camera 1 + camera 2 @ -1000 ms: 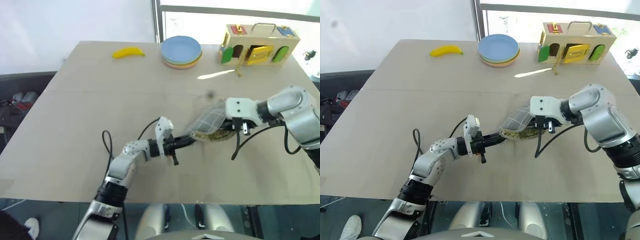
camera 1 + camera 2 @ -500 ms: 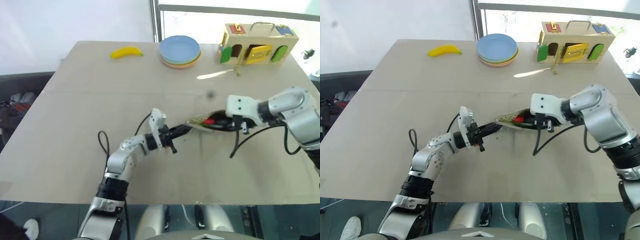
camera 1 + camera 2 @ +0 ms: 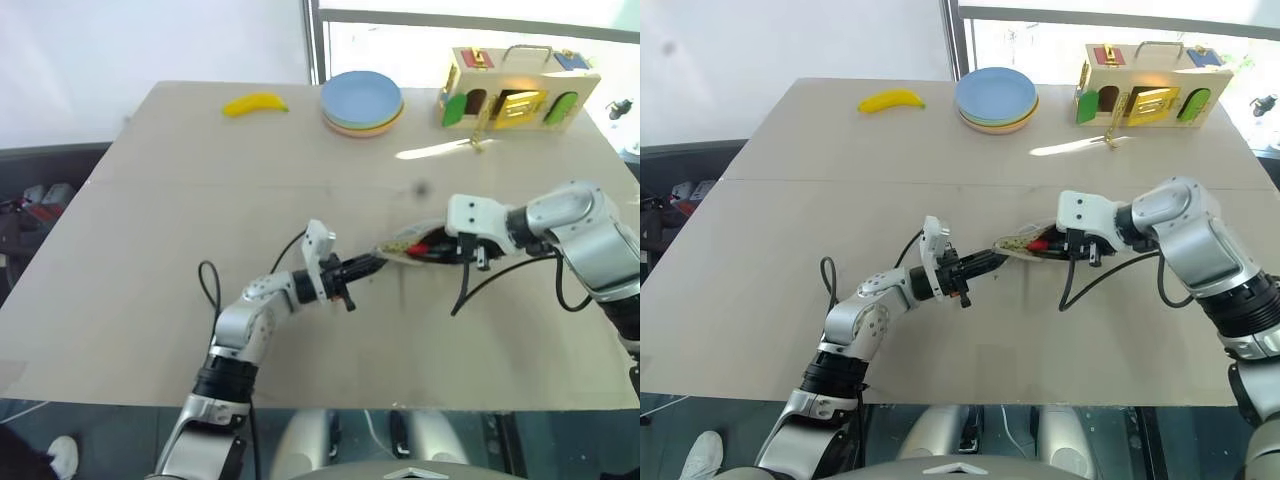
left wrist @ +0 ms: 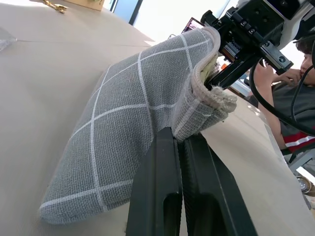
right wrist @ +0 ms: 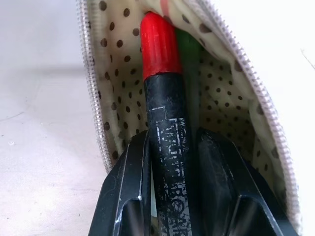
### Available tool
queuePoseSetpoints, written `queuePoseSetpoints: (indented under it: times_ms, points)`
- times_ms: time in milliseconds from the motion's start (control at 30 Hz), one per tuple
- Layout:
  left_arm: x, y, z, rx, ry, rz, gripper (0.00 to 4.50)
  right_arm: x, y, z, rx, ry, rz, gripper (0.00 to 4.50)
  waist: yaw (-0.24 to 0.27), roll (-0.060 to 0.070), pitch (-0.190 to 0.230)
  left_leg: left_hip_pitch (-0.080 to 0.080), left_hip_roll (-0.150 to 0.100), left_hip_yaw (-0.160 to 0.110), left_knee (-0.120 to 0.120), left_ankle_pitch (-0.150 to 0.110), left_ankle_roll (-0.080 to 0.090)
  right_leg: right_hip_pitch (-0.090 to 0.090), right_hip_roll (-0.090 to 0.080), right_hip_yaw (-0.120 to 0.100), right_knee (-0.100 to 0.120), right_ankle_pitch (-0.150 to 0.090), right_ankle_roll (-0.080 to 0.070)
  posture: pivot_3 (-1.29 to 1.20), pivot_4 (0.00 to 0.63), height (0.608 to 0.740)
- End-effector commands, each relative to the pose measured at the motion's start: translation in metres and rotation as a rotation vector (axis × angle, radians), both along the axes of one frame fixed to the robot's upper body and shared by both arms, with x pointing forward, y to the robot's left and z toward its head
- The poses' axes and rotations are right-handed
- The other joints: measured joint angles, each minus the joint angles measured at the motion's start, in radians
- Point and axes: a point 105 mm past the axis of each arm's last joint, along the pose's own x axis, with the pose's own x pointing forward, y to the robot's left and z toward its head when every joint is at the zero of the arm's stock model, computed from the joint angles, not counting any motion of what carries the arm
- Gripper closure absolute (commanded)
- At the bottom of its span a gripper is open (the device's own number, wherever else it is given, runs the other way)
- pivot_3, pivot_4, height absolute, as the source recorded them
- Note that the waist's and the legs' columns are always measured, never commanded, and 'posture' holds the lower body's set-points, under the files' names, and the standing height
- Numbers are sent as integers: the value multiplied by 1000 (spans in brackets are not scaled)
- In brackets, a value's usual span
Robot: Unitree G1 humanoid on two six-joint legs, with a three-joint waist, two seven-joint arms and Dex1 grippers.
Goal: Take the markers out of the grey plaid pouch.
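Grey plaid pouch: head views, lying mid-surface, well short of the plates, stretched between both claws. Left claw shut on the pouch's near edge; right claw at its open mouth.
Left wrist view: fingers pinching a fold of the pouch's rim.
Right wrist view: right claw clamping the dark marker, its red end inside the dotted lining, beside the green marker.
Advised handling: hold the pouch taut, draw the marker straight out along its length.
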Motion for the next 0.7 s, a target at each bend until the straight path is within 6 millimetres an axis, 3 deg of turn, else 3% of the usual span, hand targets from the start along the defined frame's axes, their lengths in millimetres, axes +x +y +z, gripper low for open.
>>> queuePoseSetpoints:
  times_ms: [33, 267, 467, 700]
  points:
    - [-4, -3, 9, -18, -37, -19, 4500, 1, -1, 5, 0, -31, 3, 3718, 0, 0, 0, 0, 0, 0, 0, 0, 0, 0, 0, 0, 0, 0, 0, 0, 150, 740]
    - [-4, -2, 9, -11, -39, -22, 4500, 0, -3, 2, -9, -13, 6, 3718, 0, 0, 0, 0, 0, 0, 0, 0, 0, 0, 0, 0, 0, 0, 0, 0, 150, 740]
    - [-5, -1, 8, -7, -36, -28, 4500, 3, -2, 3, -2, -47, 1, 1353, 0, 0, 0, 0, 0, 0, 0, 0, 0, 0, 0, 0, 0, 0, 0, 0, 150, 740]
    - [-5, -2, 7, -2, -36, -30, 4500, 4, -6, 0, -15, -45, -15, 1353, 0, 0, 0, 0, 0, 0, 0, 0, 0, 0, 0, 0, 0, 0, 0, 0, 150, 740]
